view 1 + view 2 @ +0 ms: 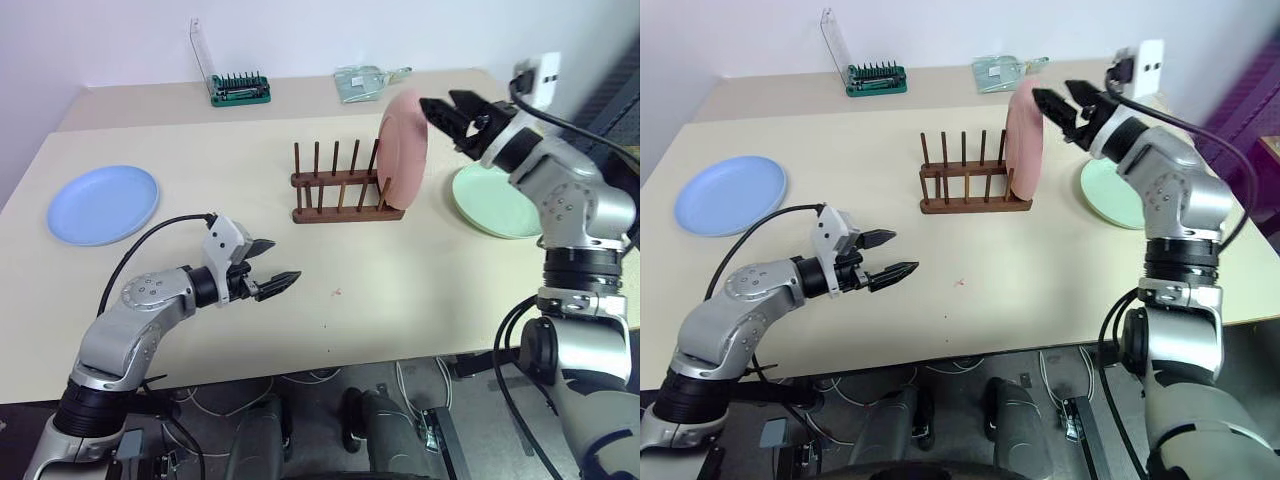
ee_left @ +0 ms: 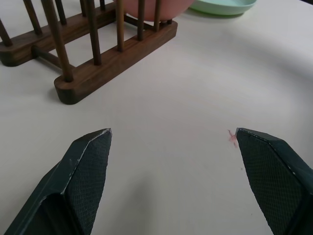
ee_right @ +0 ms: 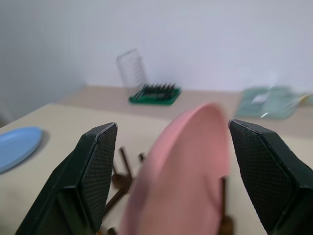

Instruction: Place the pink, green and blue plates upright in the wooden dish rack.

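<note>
Right fingers: your right gripper [image 1: 447, 108] is spread wide, holding nothing; its tips sit just beside the pink plate's top edge, one to each side in the wrist view.
Left fingers: your left gripper [image 1: 270, 265] is spread too, empty, low over the table [image 1: 400, 290] in front of the rack.
Pink plate [image 1: 404, 150]: standing upright at the rack's right end, between the pegs.
Rack [image 1: 340, 190]: mid-table, other slots free.
Green plate [image 1: 490, 200]: flat on the table, right of the rack, below your right arm.
Blue plate [image 1: 103, 204]: flat, far left, well apart from both grippers.
</note>
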